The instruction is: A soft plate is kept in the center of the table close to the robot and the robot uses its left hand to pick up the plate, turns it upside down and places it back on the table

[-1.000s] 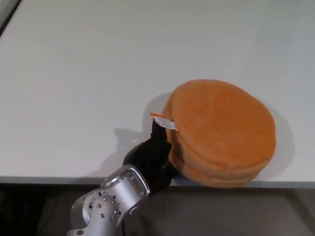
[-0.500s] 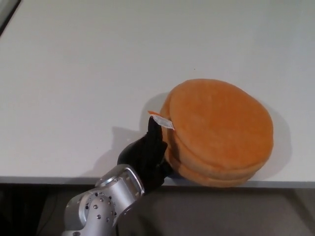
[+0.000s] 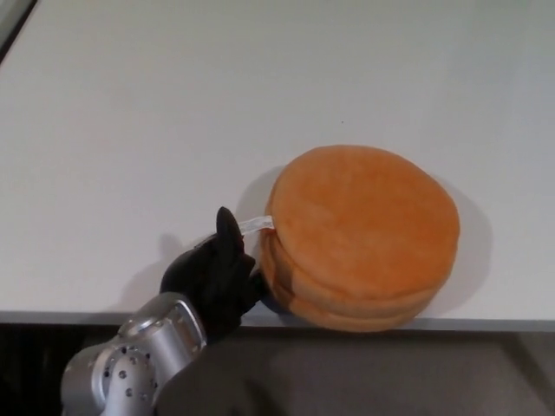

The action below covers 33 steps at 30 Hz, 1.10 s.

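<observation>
The soft orange plate [image 3: 362, 232] lies dome-side up near the table's front edge, right of centre, and its near rim slightly overhangs the edge. A small white tag [image 3: 254, 224] sticks out of its left rim. My left hand [image 3: 212, 279] is black and sits just left of the plate at the table edge, open. One finger [image 3: 228, 227] stands up clear of the plate, while the lower fingers rest against its lower-left rim. The silver forearm [image 3: 130, 368] comes up from the bottom left.
The white table [image 3: 173, 113] stretches far back and to both sides. Its front edge [image 3: 104, 317] runs across the picture just below the plate, with dark floor beneath. A dark strip shows at the top left corner.
My left hand and forearm have moved to the left. The plate has shifted a little left and settled flatter on the table.
</observation>
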Available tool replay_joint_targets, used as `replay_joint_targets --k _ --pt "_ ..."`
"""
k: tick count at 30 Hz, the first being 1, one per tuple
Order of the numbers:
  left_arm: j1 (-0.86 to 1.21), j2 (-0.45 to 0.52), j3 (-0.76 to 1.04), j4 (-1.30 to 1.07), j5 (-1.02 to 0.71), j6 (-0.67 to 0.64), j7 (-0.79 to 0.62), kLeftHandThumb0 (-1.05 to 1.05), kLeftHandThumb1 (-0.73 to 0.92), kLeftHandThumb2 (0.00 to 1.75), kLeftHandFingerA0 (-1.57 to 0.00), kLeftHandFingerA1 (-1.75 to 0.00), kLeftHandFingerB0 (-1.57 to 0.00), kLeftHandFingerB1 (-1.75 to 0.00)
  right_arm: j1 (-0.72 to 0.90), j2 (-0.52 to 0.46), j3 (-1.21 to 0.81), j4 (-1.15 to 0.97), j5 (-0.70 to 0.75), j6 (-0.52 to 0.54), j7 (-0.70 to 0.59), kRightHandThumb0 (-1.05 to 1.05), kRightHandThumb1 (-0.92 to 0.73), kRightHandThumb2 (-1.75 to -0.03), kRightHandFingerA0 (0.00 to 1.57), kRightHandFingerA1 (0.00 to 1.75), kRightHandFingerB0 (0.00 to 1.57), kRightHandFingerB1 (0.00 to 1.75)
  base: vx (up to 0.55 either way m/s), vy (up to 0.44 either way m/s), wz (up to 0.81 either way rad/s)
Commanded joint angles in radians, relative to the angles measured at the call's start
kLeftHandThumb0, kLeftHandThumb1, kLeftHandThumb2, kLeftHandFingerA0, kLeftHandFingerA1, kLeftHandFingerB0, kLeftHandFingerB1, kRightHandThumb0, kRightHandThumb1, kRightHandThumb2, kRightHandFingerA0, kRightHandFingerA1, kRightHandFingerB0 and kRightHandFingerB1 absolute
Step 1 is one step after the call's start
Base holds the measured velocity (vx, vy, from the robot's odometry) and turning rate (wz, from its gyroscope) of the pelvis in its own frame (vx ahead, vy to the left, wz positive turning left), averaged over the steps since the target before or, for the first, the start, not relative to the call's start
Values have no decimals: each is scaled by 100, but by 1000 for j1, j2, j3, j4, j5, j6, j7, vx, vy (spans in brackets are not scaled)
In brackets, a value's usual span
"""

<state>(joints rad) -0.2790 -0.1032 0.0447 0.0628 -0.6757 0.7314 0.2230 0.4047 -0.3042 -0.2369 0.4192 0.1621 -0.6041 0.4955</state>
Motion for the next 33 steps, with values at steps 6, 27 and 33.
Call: replay_joint_targets --k 6,27,33 --pt "46 86 -5 -47 63 62 -51 -105 72 113 0 -17 0 -1 10 -11 1 -21 5 9 -6 -67 -86 -66 45 47 29 34 0 0 0" --pt "284 389 -261 -208 518 -537 -198 -93 70 112 -2 -23 -16 -25 13 -3 8 -6 9 -1 -1 -65 -86 -66 45 47 28 34 0 0 0" --pt "361 398 -295 -218 627 -729 -154 -92 70 112 -8 -36 -8 -29 12 -14 3 -18 2 11 -12 -67 -86 -66 46 45 28 33 0 0 0"
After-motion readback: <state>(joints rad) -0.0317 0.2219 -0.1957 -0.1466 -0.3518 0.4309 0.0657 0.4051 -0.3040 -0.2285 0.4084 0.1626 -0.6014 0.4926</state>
